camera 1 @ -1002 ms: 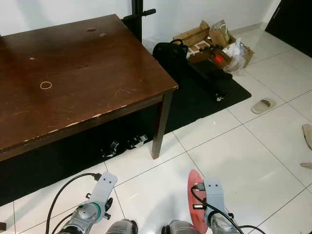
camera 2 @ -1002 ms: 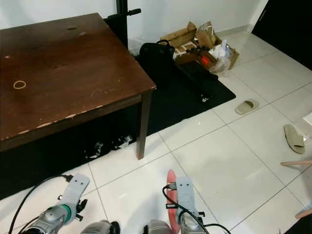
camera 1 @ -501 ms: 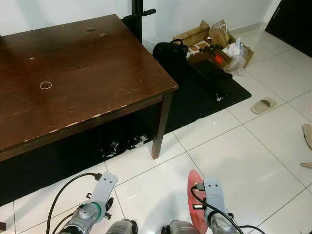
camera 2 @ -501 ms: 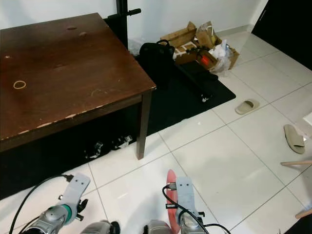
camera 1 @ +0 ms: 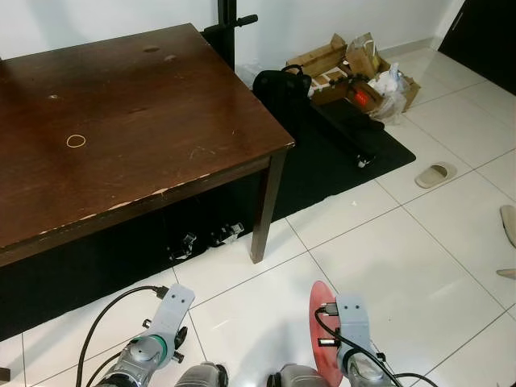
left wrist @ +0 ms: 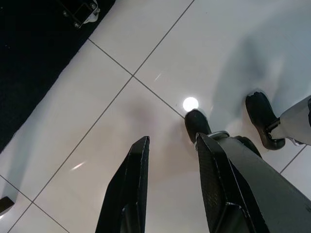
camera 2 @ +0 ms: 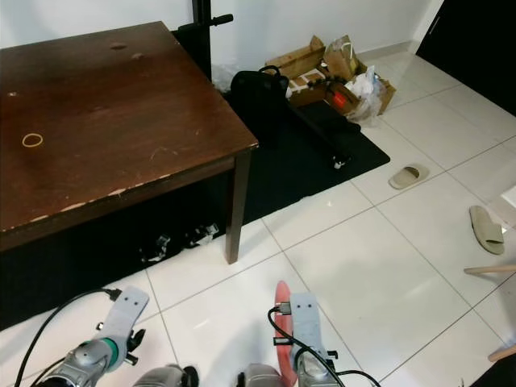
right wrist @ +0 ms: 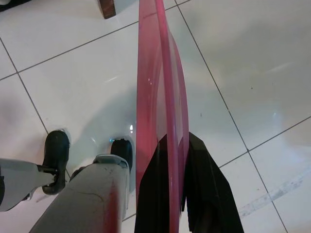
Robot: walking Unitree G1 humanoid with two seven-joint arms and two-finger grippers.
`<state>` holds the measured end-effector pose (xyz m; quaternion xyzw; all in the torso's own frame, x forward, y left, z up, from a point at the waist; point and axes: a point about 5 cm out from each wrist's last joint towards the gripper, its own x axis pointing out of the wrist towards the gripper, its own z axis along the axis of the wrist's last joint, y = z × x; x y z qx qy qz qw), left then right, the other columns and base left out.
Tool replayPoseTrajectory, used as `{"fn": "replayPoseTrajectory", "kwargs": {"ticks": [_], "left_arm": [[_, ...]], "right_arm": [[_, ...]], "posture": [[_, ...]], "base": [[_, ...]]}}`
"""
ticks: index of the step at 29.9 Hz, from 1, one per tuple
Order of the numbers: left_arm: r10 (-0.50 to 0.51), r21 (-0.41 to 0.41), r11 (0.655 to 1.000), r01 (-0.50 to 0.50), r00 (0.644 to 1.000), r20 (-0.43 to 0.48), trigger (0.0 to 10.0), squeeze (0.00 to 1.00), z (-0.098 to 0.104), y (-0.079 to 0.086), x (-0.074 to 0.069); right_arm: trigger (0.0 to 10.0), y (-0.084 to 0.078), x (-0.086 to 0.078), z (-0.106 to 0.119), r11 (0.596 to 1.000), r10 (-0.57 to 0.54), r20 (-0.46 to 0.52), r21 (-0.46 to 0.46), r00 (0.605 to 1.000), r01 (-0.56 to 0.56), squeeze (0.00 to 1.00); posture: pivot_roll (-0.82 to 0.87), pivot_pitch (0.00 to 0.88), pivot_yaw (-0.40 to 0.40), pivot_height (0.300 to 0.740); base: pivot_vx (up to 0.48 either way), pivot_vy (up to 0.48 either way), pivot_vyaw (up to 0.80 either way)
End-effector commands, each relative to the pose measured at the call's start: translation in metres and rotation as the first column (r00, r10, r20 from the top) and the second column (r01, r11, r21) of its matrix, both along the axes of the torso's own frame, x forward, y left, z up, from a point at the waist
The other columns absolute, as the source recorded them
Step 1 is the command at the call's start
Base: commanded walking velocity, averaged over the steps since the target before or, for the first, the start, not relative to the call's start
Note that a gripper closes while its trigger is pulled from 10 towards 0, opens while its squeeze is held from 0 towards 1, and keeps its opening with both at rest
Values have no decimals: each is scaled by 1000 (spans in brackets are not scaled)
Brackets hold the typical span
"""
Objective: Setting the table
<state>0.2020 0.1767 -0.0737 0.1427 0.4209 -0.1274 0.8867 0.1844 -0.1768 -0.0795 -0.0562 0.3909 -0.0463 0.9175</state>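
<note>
A dark brown wooden table (camera 1: 121,121) stands ahead and to my left, bare except for a small ring (camera 1: 76,141). Down by my right leg, my right gripper (right wrist: 176,141) is shut on the rim of a red plate (right wrist: 158,87), which it holds edge-on above the white tiles. The plate's red edge (camera 1: 321,326) shows beside my right wrist (camera 1: 351,326). My left gripper (left wrist: 172,141) hangs low on the left, open and empty, pointing at the floor. Its wrist (camera 1: 168,318) sits near the bottom of the eye views.
The table's corner leg (camera 1: 263,214) stands on the white tiles, just off a black mat (camera 1: 339,153). A black bag (camera 1: 282,85), cardboard boxes and plastic bags (camera 1: 355,68) lie at the far right wall. A slipper (camera 1: 435,173) lies on the tiles to the right. Open tile floor stretches ahead on the right.
</note>
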Motion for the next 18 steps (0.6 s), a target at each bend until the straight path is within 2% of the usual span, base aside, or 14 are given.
{"fn": "replayPoseTrajectory", "kwargs": {"ticks": [1,18], "left_arm": [[-5,-1,1000,5,1000,-13,10000,0,-2,0,-4],[-2,-3,1000,2,1000,-23,10000,0,-4,-1,-7]], "right_arm": [[10000,1,-5,-2,1000,-11,-12,4,1000,11,0],[10000,-2,-4,-2,1000,-15,-9,2,1000,15,0]], "posture": [[-88,0,32,740],[-93,0,29,740]], "base": [[0,0,0],[0,0,0]]}}
